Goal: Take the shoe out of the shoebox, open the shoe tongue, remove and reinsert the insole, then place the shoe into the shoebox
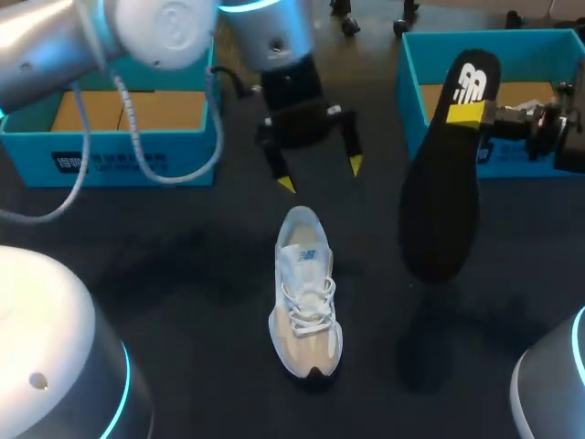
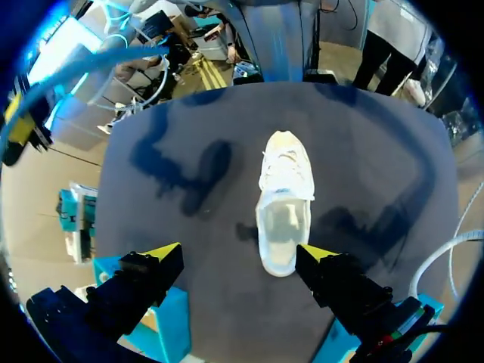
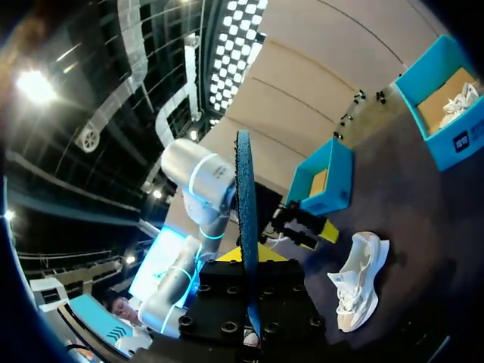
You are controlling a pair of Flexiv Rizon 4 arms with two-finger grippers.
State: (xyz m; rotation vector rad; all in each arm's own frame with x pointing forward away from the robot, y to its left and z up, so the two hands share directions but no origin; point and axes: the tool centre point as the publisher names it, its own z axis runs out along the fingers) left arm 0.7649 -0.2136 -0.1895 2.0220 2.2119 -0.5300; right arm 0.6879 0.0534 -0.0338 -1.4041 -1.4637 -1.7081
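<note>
Below and just ahead of the left gripper (image 1: 321,175), the white shoe (image 1: 306,293) stands on its sole on the dark tabletop (image 1: 183,274), with the heel end nearest this gripper and the toe pointing away. This gripper is wide and empty. It hovers above the heel and touches nothing. The right gripper (image 1: 468,113) clamps the black insole (image 1: 443,197) at its heel end. The insole hangs toe end down, well to the side of the shoe and, as far as can be judged, clear of the tabletop. Just behind the insole stands an open blue shoebox (image 1: 411,87).

Step in hand, by judgement: reinsertion of the insole. Recommended procedure:

1. Lower the left gripper to the heel collar and steady the shoe so that it cannot slide or tip.
2. Bring the insole over the opening, toe end first, in line with the shoe's long axis.
3. Feed it forward under the tongue at a shallow angle. A steep entry is likely to buckle the soft insole against the laces.
4. Release only when the heel end sits flat inside.
</note>
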